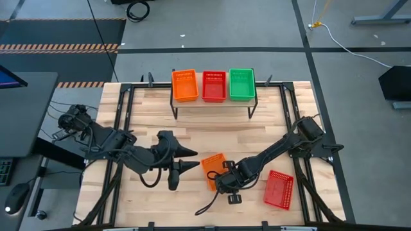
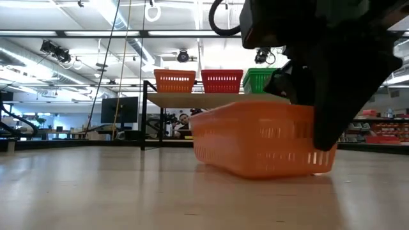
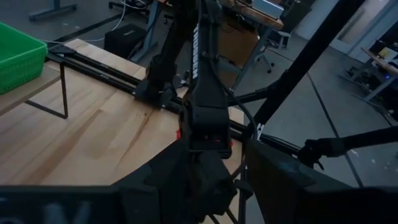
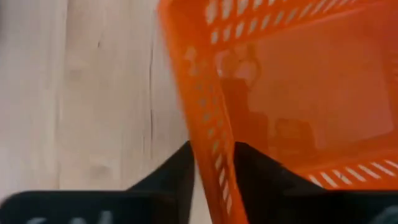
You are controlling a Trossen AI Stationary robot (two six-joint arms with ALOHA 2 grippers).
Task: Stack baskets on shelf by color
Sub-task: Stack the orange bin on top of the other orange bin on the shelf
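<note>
A small shelf (image 1: 212, 104) stands at the table's (image 1: 257, 138) far edge, carrying three stacks side by side — orange basket (image 1: 185, 85), red basket (image 1: 214, 86) and green basket (image 1: 242, 84), in that order from left to right in the high view. How many baskets sit nested in each stack cannot be told. The stretch of table between the shelf and the arms lies bare, leaving open room in front of the shelf.

Nearer the front edge, a loose orange basket (image 1: 212, 168) lies at a slant on the table near its middle, open side up and empty. The right jaws (image 1: 223, 182) are down at its near corner; the right wrist view shows one dark finger inside the basket and the other outside, the perforated side wall (image 4: 208, 134) running between them. The gap is narrow around the wall, though whether the fingers are actually pressing it cannot be told. In the low view the basket sits flat on the table with the right arm's dark bulk against its end.

A loose red basket (image 1: 279, 189) lies just beyond the right arm, close to the table's right front corner, also empty and well apart from the orange one.

The left jaws (image 1: 187, 159) hover left of the orange basket, fingers part open and empty — pointed toward it, not touching.
</note>
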